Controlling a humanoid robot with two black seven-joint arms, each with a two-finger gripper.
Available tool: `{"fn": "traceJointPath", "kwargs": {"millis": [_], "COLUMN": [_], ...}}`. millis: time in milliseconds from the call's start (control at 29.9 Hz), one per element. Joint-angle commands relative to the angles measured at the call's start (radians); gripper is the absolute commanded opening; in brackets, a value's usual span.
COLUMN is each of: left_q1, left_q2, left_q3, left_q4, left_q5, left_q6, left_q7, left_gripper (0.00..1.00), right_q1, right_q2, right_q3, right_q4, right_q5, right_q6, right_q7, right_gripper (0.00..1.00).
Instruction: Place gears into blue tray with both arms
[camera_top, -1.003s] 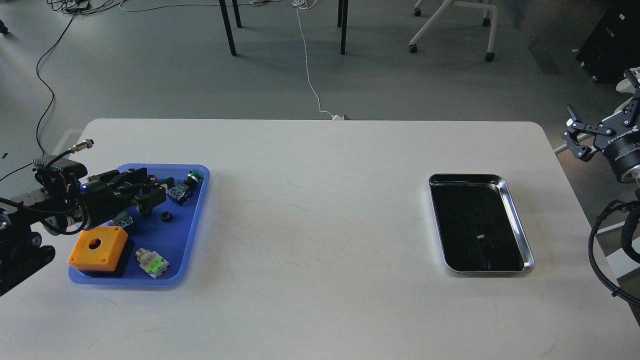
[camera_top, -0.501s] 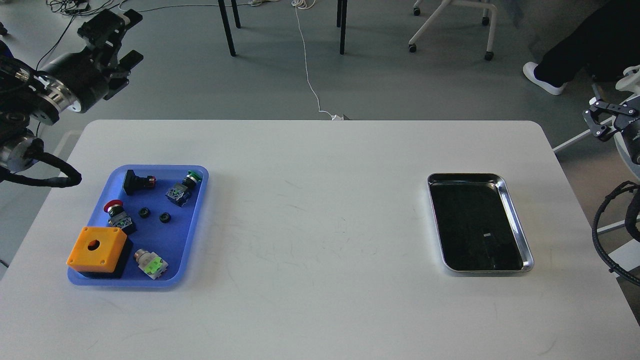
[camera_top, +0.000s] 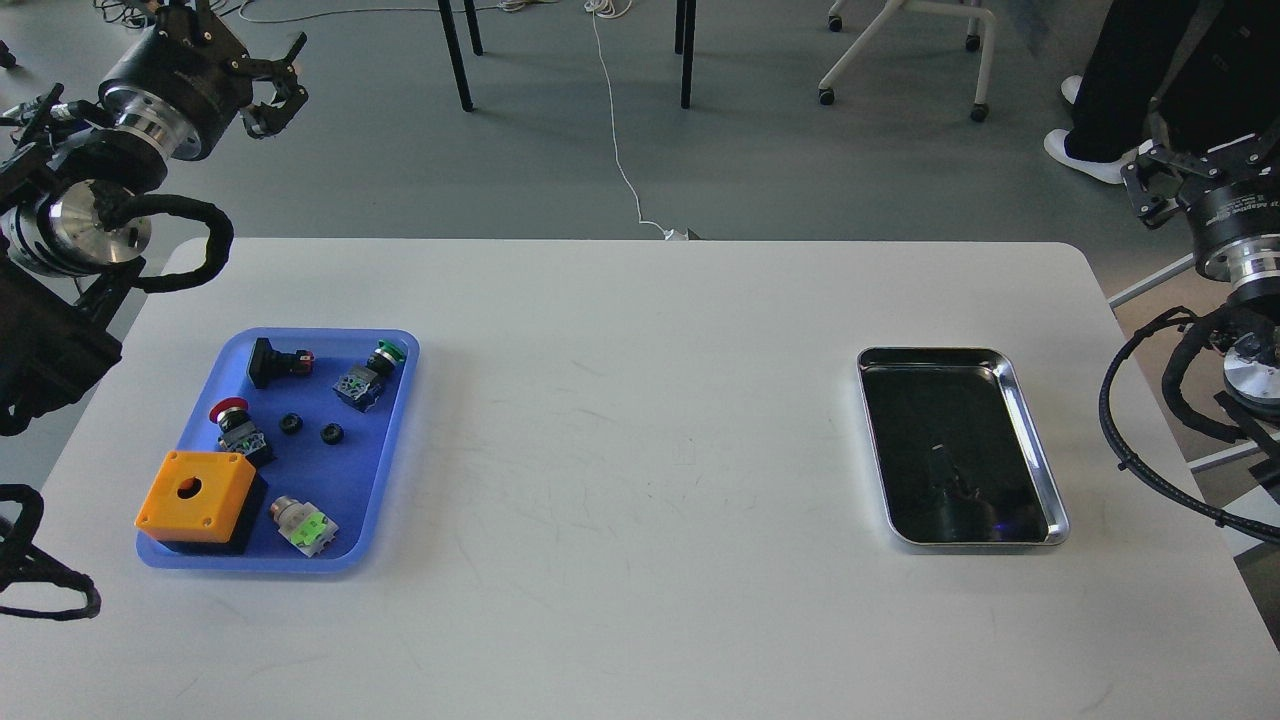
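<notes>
Two gears lie in the blue tray; left gripper jaws spread, right gripper open.

At the upper left of the frame the left gripper is large and dark; its fingers stand apart. At the right edge the right gripper is open. A person's legs are cut off by the top edge.

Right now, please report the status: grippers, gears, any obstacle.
Left gripper open, empty, off table. Right gripper raised, open. Two tiny black toothed gears lie in flat blue plastic tray. No obstacle seen.
</notes>
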Motion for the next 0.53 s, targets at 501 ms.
{"fn": "traceJointPath", "kwargs": {"millis": [501], "left_q1": [0.132], "left_q2": [-0.079], "left_q3": [-0.03], "left_q4": [0.024], "left_q5": [-0.18], "left_q6": [-0.044], "left_q7": [0.0], "left_gripper": [0.98], "right_q1": [-0.008], "right_q2": [0.149], "right_q3": [0.093], "right_q4": [-0.126], "right_q5": [-0.003], "right_q6": [0.065], "right_q7": [-0.139], "right_gripper": [0.99]}}
